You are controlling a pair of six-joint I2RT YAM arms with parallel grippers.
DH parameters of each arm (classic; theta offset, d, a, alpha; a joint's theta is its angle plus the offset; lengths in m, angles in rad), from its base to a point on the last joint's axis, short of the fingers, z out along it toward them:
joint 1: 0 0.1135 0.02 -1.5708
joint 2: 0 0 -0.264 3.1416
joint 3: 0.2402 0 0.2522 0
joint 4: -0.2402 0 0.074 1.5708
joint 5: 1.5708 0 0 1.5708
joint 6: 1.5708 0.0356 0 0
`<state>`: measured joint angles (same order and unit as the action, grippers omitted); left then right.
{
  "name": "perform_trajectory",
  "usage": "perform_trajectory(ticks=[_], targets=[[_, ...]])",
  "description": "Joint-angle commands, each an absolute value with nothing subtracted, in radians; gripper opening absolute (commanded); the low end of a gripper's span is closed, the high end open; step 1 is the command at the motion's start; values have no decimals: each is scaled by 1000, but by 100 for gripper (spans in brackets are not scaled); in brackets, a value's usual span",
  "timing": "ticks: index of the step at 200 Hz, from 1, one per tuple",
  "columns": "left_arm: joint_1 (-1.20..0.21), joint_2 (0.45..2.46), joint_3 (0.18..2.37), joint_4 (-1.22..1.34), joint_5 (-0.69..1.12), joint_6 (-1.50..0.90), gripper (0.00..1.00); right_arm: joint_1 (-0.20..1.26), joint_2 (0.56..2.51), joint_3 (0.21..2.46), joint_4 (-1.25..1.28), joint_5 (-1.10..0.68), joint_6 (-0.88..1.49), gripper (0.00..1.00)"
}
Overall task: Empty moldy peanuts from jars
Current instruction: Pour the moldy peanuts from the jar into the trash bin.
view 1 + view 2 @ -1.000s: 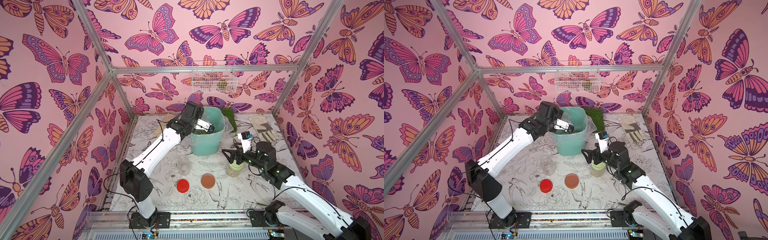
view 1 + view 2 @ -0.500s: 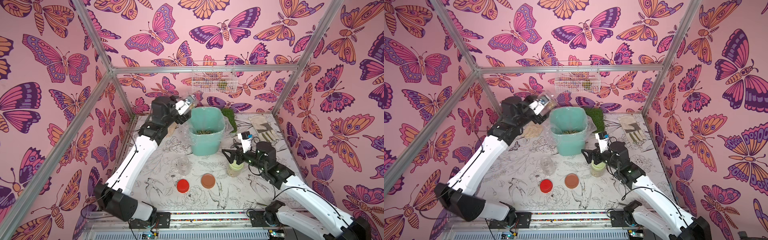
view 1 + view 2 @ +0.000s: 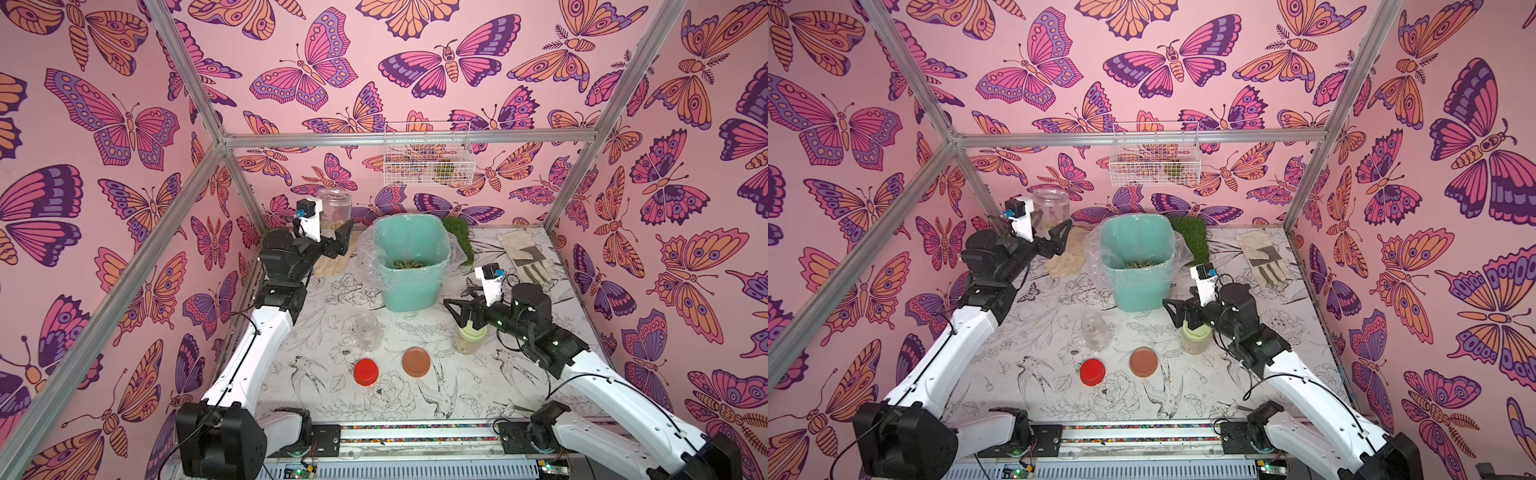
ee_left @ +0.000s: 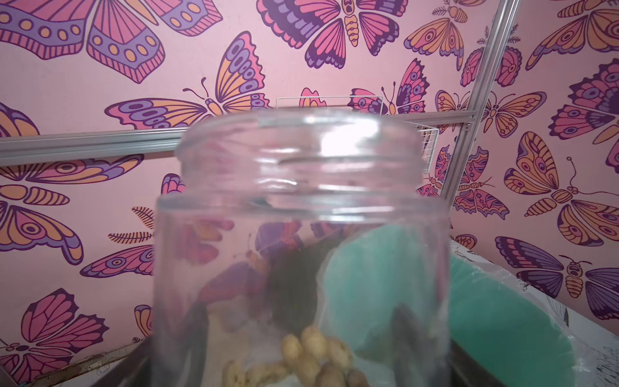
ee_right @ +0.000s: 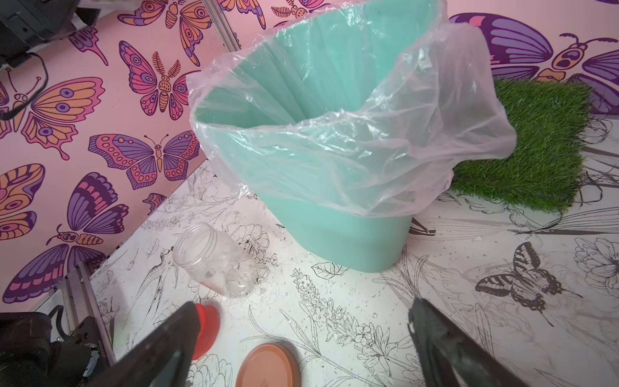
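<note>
Grasping an uncapped jar [image 3: 333, 206] of peanuts [image 4: 315, 358] upright near the bin [image 3: 409, 291], left fingers [image 3: 344, 240] are clamped; right fingers [image 5: 167, 341] stand released.

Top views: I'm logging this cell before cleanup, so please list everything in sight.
jars: three, clear; raised jar back left, open jar mid-table, green-lidded jar at the right
loose lids: two, red lid and brown lid, front of the table
bin: one, teal with clear liner, back centre
moldy peanuts: many, beige to olive, in the bin and a few in the raised jar
grass mat: one, green, behind the bin
gloves: two, beige glove left of the bin, grey-and-cream glove back right
wire basket: one, white, back wall
left hand: black, shut on the raised jar
right hand: black, open over the green-lidded jar
</note>
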<state>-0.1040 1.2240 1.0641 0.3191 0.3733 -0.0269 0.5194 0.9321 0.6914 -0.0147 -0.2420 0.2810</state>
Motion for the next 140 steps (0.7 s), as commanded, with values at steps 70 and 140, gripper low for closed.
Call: perform_trajectory(ticks=[70,140], targets=[[-105,1241,1407,-199,467,521,0,514,927,703,-2,-256,273,99],[-337,1475,1842,-738,265,1172,0,515,906,672,8,-249,258,99]])
